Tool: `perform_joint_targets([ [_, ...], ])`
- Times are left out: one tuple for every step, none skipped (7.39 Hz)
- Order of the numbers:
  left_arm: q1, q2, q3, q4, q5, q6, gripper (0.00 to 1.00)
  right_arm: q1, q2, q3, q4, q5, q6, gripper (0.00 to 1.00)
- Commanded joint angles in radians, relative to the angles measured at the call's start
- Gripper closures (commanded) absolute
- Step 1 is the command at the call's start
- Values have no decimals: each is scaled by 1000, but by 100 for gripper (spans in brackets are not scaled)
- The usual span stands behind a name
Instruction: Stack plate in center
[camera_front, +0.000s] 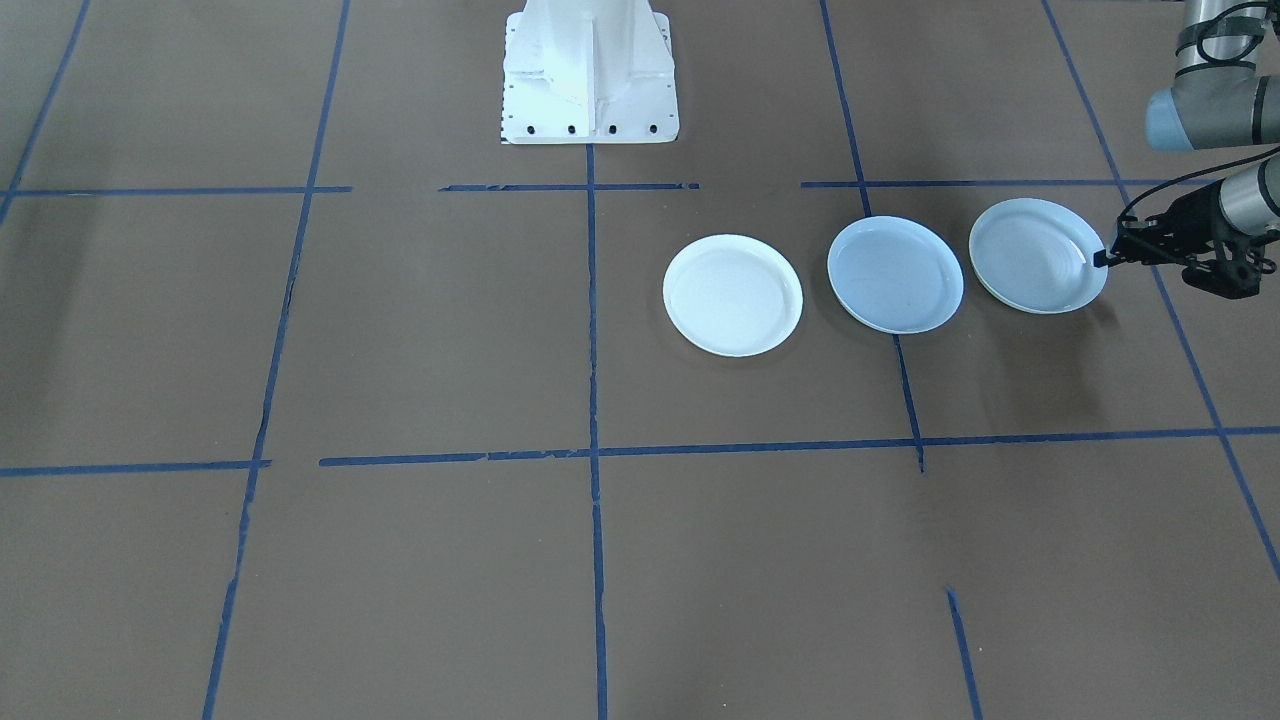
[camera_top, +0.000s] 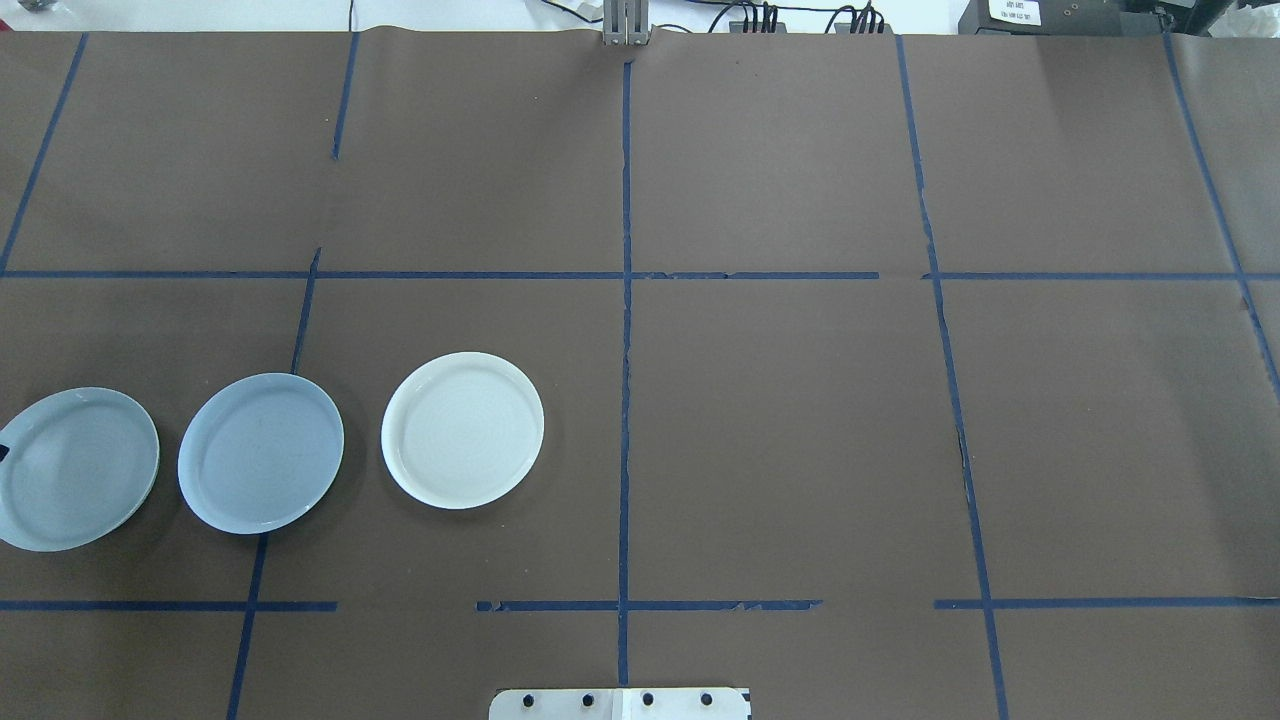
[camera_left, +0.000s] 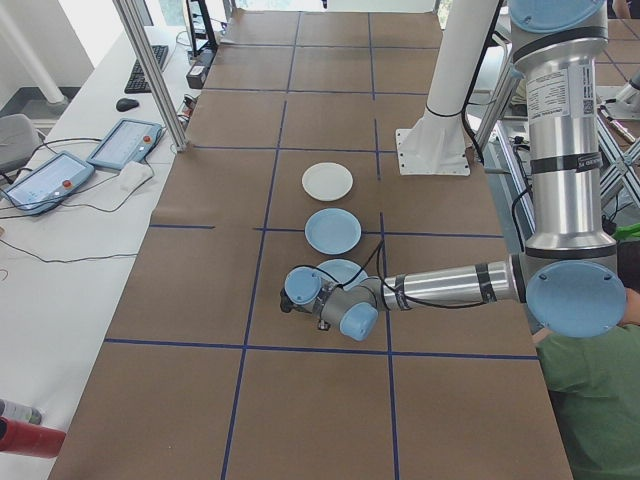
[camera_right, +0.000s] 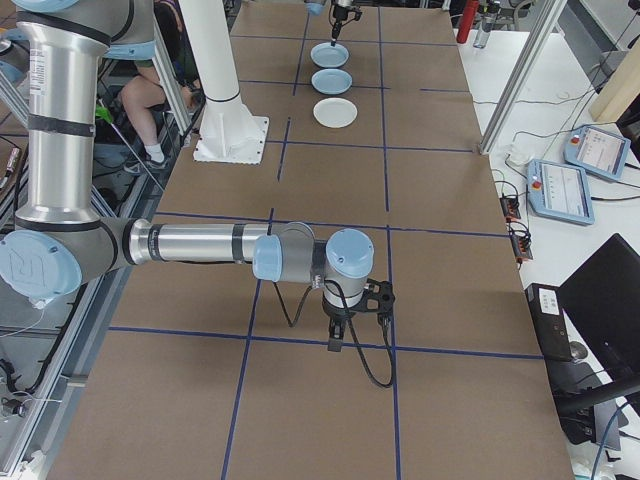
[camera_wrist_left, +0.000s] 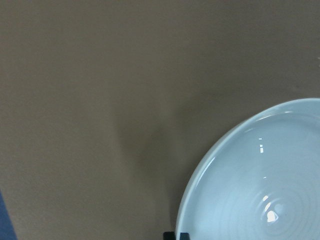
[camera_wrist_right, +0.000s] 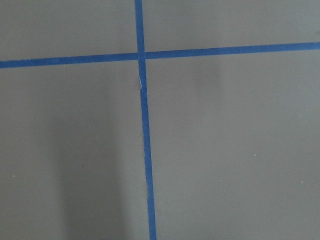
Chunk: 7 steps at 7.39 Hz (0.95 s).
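Three plates lie in a row on the brown table (camera_front: 420, 330), apart from one another. The light-blue matte plate (camera_front: 895, 274) is the middle one. On one side of it is the white plate (camera_front: 733, 295), nearest the robot's base (camera_front: 590, 75); on the other is the glossy rippled plate (camera_front: 1037, 255).

Front view: left gripper (camera_front: 1103, 258) is at the outer rim of the rippled plate, its dark fingertips right at the edge. The plate looks slightly tilted, the gripper side raised, with a shadow under it. Probably clamped on the rim; jaw gap too small to resolve here.

Overhead view: the left arm is out of frame and only a dark tip shows at the plate's left edge. The ripples show more clearly in the left wrist view, which also has a black finger tip at the bottom edge, touching the rim.

Right side view only: right gripper (camera_right: 338, 332) points down over a blue tape line (camera_right: 300, 340), well away from the plates. Nothing between its fingers; how far open, cannot tell. The right wrist view shows just tape lines crossing.
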Motion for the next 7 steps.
perform_joint_targets([
  [-56, -1, -49, 7, -87, -7, 100, 0, 0, 0, 0, 0, 0, 0],
  [-58, -5, -91, 44, -80, -36, 100, 0, 0, 0, 0, 0, 0, 0],
  [-53, -10, -141, 49, -60, -135, 100, 0, 0, 0, 0, 0, 0, 0],
  [-40, -15, -190, 44, 24, -256, 100, 0, 0, 0, 0, 0, 0, 0],
  [1, -15, -212, 39, 40, -313, 100, 0, 0, 0, 0, 0, 0, 0],
  [58, -18, -217, 18, 61, -384, 100, 0, 0, 0, 0, 0, 0, 0],
  [103, -19, -217, -50, 94, -477, 100, 0, 0, 0, 0, 0, 0, 0],
])
